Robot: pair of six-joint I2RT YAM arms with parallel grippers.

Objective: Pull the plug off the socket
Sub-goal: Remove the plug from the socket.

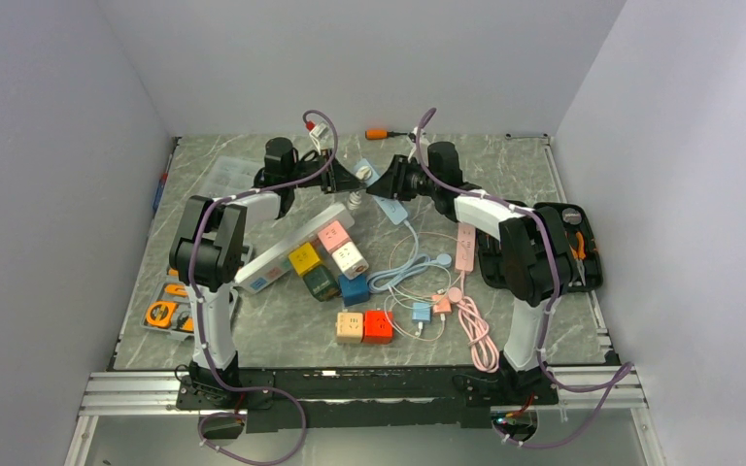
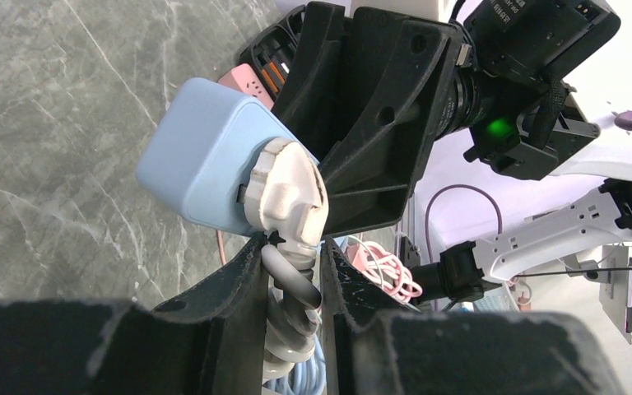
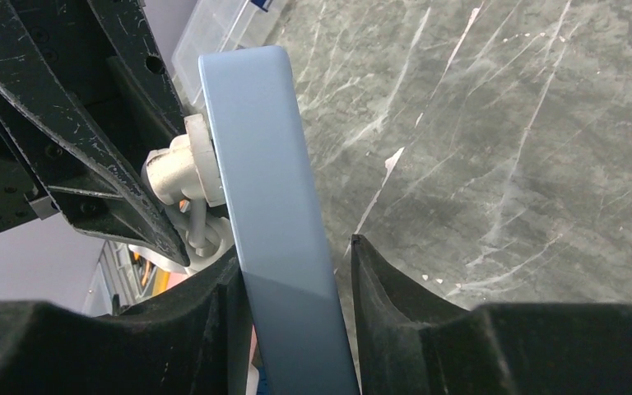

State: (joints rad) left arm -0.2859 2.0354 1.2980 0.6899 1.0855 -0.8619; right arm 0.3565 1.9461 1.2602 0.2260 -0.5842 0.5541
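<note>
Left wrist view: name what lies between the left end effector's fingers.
A white coiled cord lies there, pinched just below the white plug. The left wrist view shows it.

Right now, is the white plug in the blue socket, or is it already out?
In. The white plug sits against the face of the blue socket in both wrist views, and no bare prongs show.

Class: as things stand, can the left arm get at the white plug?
Likely yes: the left gripper pinches the white plug at its cord end, and the right gripper, straddling the blue power strip, leaves that side free.
</note>
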